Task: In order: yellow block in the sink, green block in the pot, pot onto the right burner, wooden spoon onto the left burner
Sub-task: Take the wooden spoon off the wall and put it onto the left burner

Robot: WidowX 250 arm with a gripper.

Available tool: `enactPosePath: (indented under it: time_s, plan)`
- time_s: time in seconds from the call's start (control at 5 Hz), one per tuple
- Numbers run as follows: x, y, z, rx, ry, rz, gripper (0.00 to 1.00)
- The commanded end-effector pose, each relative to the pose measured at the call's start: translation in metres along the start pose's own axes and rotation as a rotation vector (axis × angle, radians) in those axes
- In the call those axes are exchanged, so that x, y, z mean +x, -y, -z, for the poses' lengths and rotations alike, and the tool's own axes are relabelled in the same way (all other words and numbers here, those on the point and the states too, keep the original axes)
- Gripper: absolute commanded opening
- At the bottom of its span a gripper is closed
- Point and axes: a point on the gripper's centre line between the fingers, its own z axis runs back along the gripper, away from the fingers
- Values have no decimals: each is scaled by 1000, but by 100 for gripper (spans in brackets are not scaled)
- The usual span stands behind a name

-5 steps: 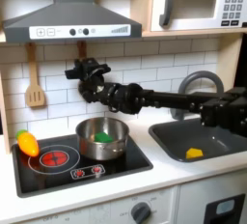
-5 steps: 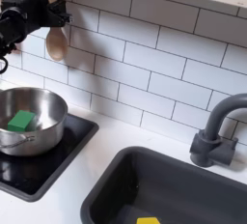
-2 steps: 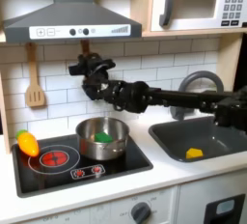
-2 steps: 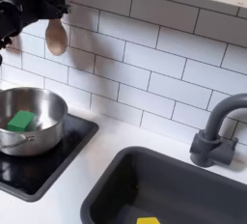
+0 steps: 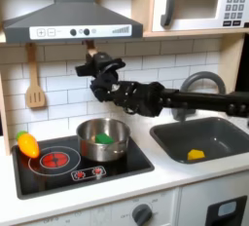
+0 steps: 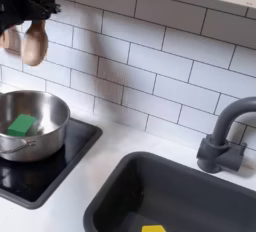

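Gripper (image 5: pixel 94 66) raised, wooden spoon (image 6: pixel 35 42) lifted

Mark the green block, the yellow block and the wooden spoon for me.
green block (image 5: pixel 102 137), first exterior view, on its top face inside the pot.
yellow block (image 5: pixel 196 154), first exterior view, on its visible top, in the sink.
wooden spoon (image 6: pixel 34 44), second exterior view, on its oval head.

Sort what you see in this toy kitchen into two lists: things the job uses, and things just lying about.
Job: yellow block in the sink; green block in the pot; wooden spoon at the gripper, by the wall.

Lying about: toy vegetable, wooden spatula, microwave.
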Motion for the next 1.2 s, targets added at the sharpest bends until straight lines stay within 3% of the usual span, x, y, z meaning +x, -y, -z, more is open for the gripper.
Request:
enactPosePath:
  time_s: [0.0,0.2,0.6,0.8,1.0]
  plan:
    - [-20,-3,-26,-3,-53,17,0]
    - [-37,-14,-30,16,-82,28,0]
    - [-51,-22,-25,33,-71,62,0]
    - [-54,-26,-33,25,-44,96,0]
    - [-73,-28,-44,3,-25,106,0]
